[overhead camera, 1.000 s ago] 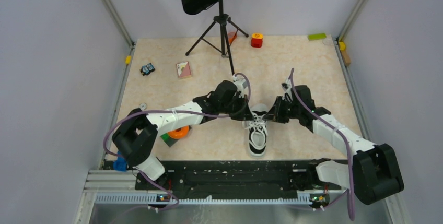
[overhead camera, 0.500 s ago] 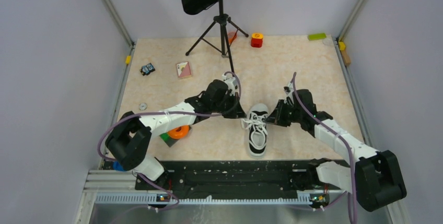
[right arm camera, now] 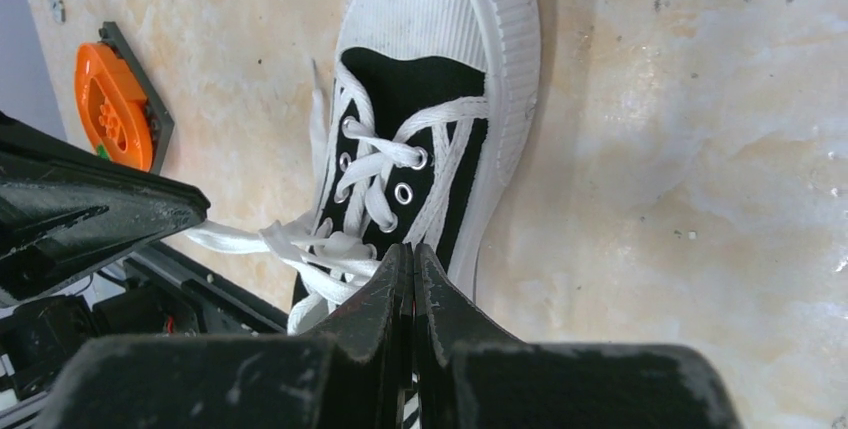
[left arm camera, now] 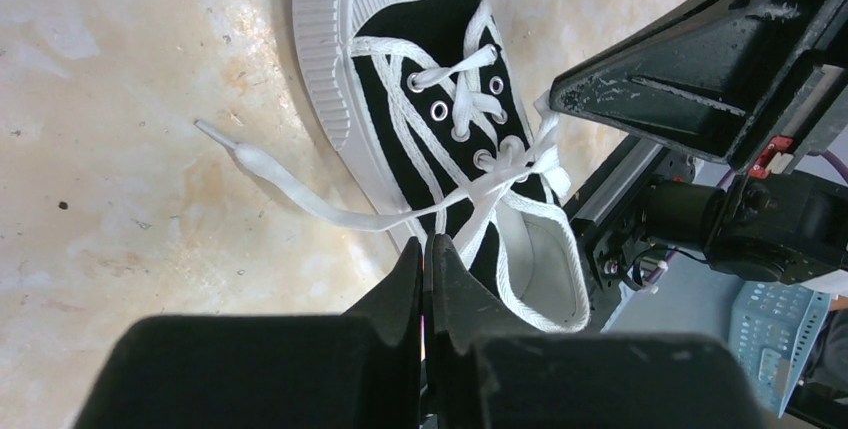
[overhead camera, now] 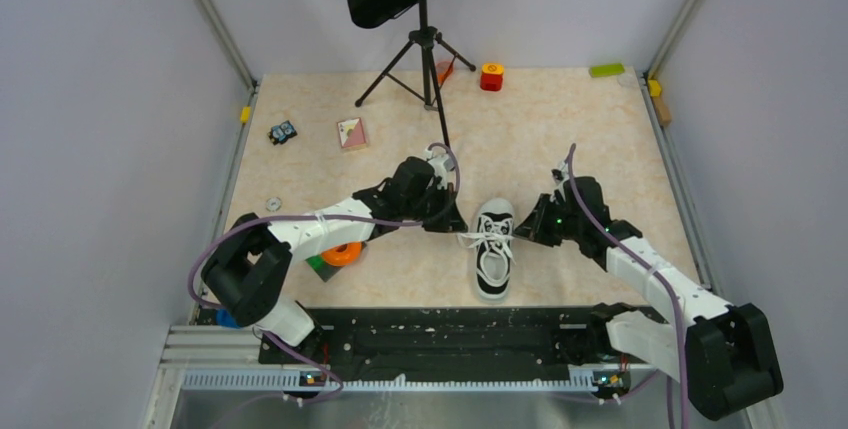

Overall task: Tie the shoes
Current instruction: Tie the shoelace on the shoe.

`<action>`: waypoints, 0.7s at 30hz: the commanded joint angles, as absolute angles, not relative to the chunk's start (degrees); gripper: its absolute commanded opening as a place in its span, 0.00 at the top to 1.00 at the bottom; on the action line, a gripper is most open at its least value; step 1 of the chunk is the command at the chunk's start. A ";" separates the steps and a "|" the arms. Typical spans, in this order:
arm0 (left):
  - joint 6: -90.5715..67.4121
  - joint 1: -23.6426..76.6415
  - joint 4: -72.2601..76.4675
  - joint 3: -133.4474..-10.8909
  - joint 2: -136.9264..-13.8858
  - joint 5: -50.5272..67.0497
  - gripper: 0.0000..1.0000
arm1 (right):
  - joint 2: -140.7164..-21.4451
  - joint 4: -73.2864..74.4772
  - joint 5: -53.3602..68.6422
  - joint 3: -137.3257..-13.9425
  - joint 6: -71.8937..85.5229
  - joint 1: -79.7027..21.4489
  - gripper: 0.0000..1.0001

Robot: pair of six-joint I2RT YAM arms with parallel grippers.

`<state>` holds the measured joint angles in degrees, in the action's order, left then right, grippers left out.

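Note:
The shoe, a black sneaker with a white toe cap and sole, lies in the middle of the table with its toe pointing away from the arms. My left gripper sits just left of it, shut on a white lace strand that runs from the crossed laces into its tips. My right gripper is just right of the shoe, shut on lace at its tips. One loose lace end lies on the table left of the shoe.
A music stand's tripod rises behind the shoe. An orange ring lies under the left arm. A card, a small toy, a red block and a green piece lie farther back. The black rail borders the near edge.
Both grippers have drawn apart, away from the shoe's sides, the left one leftward and the right one rightward and nearer, each keeping its lace. The shoe has stayed in place.

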<state>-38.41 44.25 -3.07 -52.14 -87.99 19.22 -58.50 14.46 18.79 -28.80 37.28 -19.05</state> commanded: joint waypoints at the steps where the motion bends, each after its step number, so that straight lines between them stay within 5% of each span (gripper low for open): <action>1: -36.11 43.86 -1.86 -51.49 -87.65 21.81 1.00 | -56.98 14.25 15.29 -28.56 37.79 -18.72 1.00; 21: -32.90 41.21 -4.39 -49.67 -88.39 23.21 1.00 | -58.69 11.29 14.41 -29.96 38.74 -18.63 1.00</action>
<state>-34.70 41.93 -4.36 -50.06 -88.03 22.37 -58.19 14.31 15.03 -28.51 38.63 -19.05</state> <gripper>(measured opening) 0.010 0.009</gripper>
